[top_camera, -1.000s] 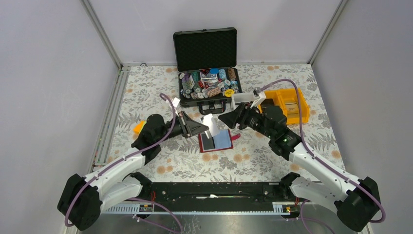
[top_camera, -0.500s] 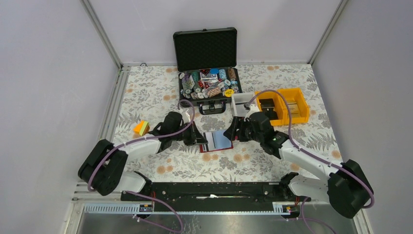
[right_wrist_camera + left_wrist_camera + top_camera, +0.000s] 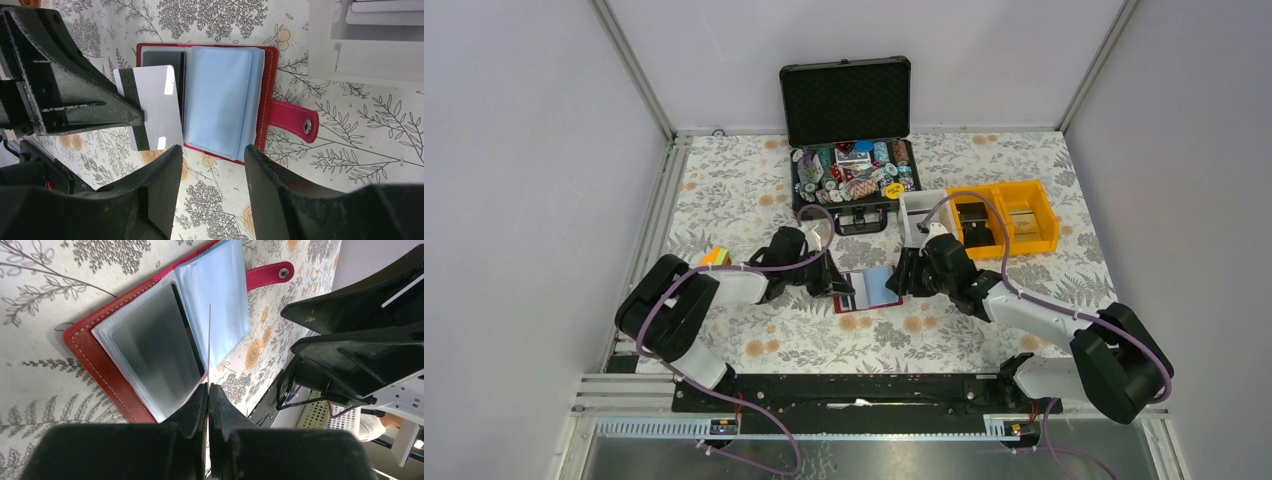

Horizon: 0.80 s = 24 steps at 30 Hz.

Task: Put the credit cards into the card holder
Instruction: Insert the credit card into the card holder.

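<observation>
A: Left gripper (image 3: 208,388) first. What do we log?
B: Jaws pressed together on a card (image 3: 152,105). We see it edge-on from the left wrist, a thin line running out past the fingertips.

A: And its face?
B: From the right wrist we get a silver-grey face with a dark stripe along the long edge on the gripper's side.

A: Where is it against the card holder (image 3: 220,105)?
B: It's over the page nearest the left gripper and partly overlaps it. We cannot tell whether its leading edge sits inside a slot.

A: Right gripper (image 3: 210,152)?
B: Fingers spread with nothing between them, poised at the holder's near edge. We cannot tell if they touch it.

A: The holder itself?
B: Dark red, and it lies open and flat on the flowered table (image 3: 724,190), between the two grippers. We note clear sleeves fanned in the middle and something dark in the pocket under the held card. The snap tab (image 3: 292,121) is unfastened and sticks out on the right gripper's side.

A: Further out?
B: There's a black case (image 3: 849,100) open behind the holder, with poker chips (image 3: 854,170) inside. A white tray (image 3: 914,205) and yellow bins (image 3: 1024,215) sit beside the right arm. A small orange-yellow block (image 3: 714,261) sits by the left arm.
</observation>
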Each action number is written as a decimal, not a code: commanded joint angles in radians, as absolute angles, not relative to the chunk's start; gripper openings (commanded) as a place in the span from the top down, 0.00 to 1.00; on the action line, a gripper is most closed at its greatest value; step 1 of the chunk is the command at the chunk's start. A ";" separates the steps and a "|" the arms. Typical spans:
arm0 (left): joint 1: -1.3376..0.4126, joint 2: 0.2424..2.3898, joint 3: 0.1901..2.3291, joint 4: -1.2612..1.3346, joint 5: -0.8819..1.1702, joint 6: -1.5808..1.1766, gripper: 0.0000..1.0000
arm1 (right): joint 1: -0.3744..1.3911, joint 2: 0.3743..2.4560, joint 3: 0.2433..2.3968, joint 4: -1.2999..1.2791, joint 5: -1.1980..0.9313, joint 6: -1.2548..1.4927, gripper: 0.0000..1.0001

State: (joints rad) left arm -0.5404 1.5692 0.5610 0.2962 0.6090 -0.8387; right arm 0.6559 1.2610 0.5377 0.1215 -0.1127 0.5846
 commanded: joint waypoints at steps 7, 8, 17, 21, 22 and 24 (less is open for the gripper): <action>-0.510 1.626 0.591 0.458 0.689 -0.889 1.00 | 0.663 1.301 0.542 0.175 -0.072 0.564 0.46; -0.509 1.627 0.591 0.463 0.691 -0.892 1.00 | 0.664 1.310 0.543 0.178 -0.075 0.564 0.47; -0.494 1.659 0.582 0.496 0.701 -0.921 1.00 | 0.664 1.349 0.552 0.188 -0.091 0.571 0.51; -0.489 1.663 0.577 0.501 0.698 -0.930 1.00 | 0.663 1.350 0.552 0.184 -0.085 0.568 0.51; -0.488 1.663 0.577 0.499 0.694 -0.931 1.00 | 0.663 1.352 0.552 0.183 -0.083 0.567 0.51; -0.488 1.665 0.575 0.497 0.693 -0.930 1.00 | 0.664 1.356 0.553 0.181 -0.081 0.566 0.51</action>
State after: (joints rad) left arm -0.4953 1.6623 0.5625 0.4316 0.6773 -0.9245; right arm 0.6559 1.3468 0.5373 0.1524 -0.0959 0.5808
